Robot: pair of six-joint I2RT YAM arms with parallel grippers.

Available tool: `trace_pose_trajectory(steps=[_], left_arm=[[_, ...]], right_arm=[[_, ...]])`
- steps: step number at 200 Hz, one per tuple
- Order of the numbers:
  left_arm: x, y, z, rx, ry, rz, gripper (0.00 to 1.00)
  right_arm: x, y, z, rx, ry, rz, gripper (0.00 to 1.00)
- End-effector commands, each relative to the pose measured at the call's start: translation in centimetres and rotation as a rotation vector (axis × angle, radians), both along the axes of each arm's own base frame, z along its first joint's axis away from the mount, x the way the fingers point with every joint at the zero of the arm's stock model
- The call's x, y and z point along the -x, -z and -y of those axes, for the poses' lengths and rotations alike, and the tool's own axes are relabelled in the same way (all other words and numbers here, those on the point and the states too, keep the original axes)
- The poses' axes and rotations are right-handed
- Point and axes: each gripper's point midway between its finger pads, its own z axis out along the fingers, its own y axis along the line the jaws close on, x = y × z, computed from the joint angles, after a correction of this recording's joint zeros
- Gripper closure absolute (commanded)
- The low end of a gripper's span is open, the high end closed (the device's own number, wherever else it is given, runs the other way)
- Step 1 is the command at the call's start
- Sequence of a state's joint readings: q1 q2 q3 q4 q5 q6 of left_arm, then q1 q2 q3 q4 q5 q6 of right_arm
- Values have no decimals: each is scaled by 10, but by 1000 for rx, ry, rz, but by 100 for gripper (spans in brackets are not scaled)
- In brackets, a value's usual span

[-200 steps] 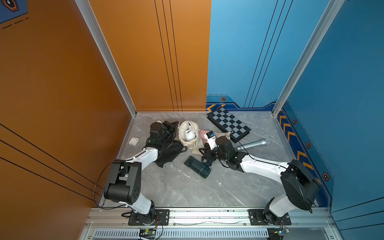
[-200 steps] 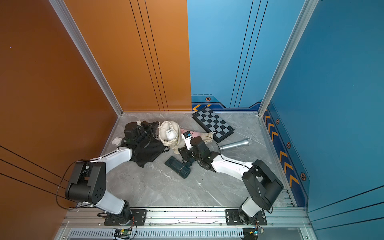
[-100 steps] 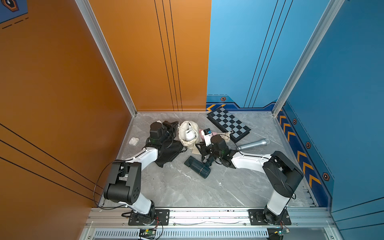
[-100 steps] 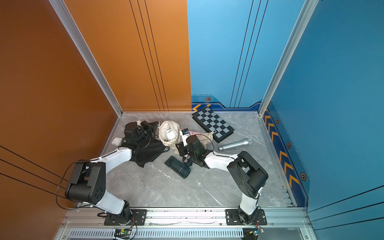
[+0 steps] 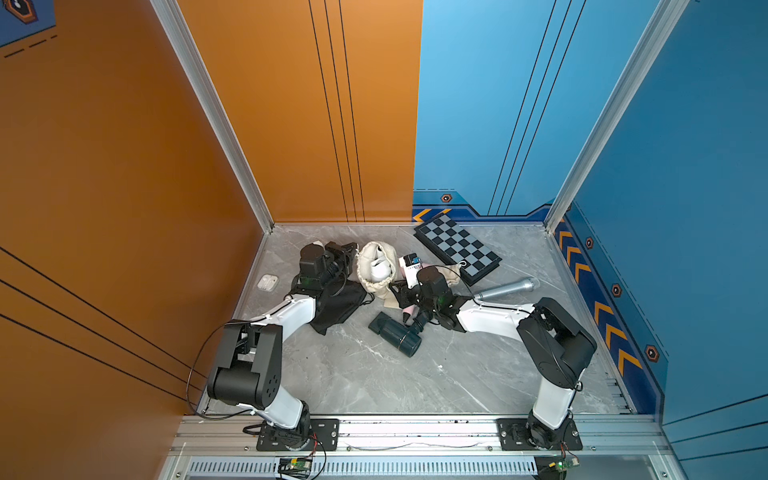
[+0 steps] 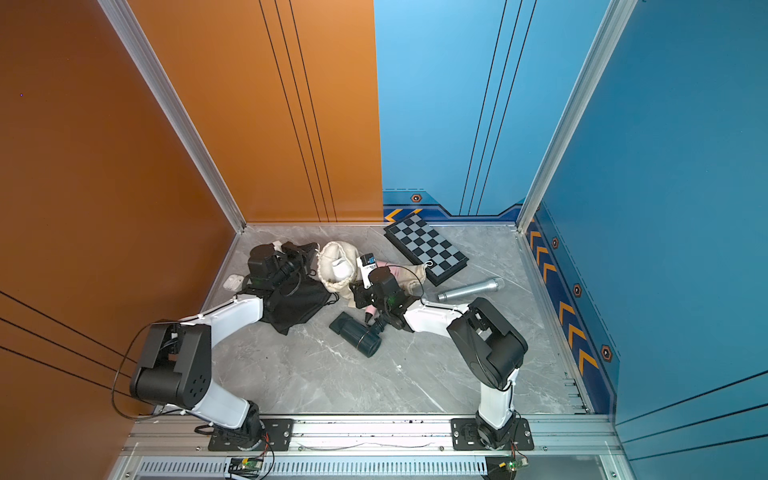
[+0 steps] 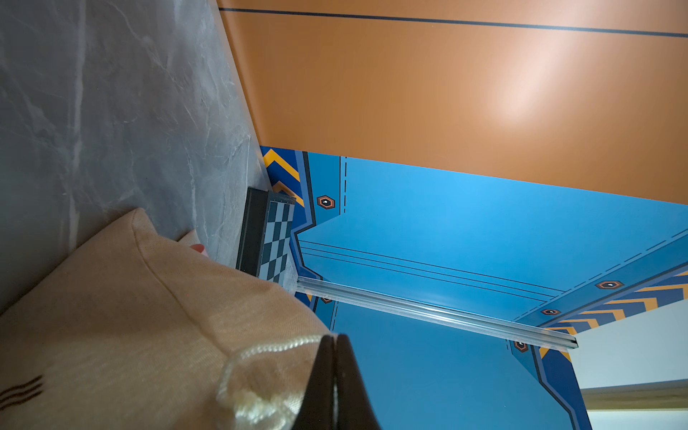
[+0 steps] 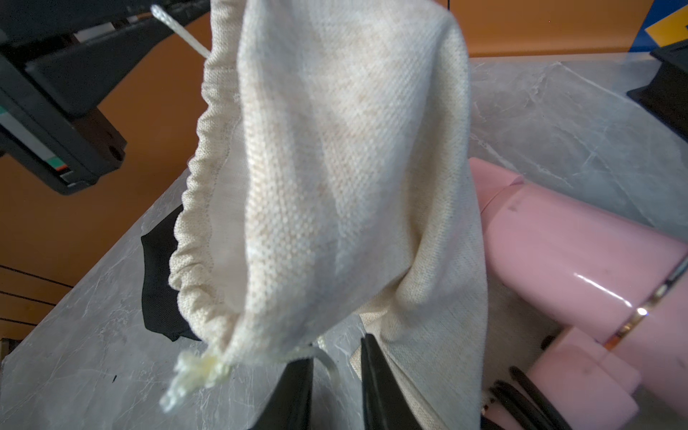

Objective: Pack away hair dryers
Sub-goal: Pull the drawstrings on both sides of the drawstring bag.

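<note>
The white hair dryer lies in the mouth of a cream cloth bag. My left gripper is shut on that bag's drawstring rim and holds it up. Close under the raised bag, my right gripper has its jaws a little apart, with a strand of drawstring between them. The pale pink hair dryer rests beside it on a second flat cream bag. In both top views the dark teal hair dryer lies on the table just in front of the right gripper.
A black cloth bag lies under the left forearm. A chessboard sits at the back and a silver microphone lies to its right. A small white earbud case rests by the left wall.
The right arm has folded inward and its gripper has moved left to the cream bag's rim, its jaws narrowing. The left arm has stayed still, holding the bag.
</note>
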State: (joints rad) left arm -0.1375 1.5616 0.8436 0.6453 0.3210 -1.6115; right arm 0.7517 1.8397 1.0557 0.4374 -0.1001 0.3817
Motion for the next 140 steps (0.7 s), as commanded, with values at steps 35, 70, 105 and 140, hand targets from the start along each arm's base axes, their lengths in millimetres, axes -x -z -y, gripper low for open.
trace_pose_trajectory(steps=[35,70,105,140], left_arm=[[3,-15,-7,-32,-12,47,100],[2,-26,-17,-111,-28,62,100],[0,-43,-44,-239,-75,71,100],[-4,-55,-81,-296,-154,73,100]], right_arm=[[-6,-4,-2,9,31,-13,100],[0,-26,29,76,124,44,100],[-3,-54,92,243,329,103,100],[-11,-79,156,333,499,129,100]])
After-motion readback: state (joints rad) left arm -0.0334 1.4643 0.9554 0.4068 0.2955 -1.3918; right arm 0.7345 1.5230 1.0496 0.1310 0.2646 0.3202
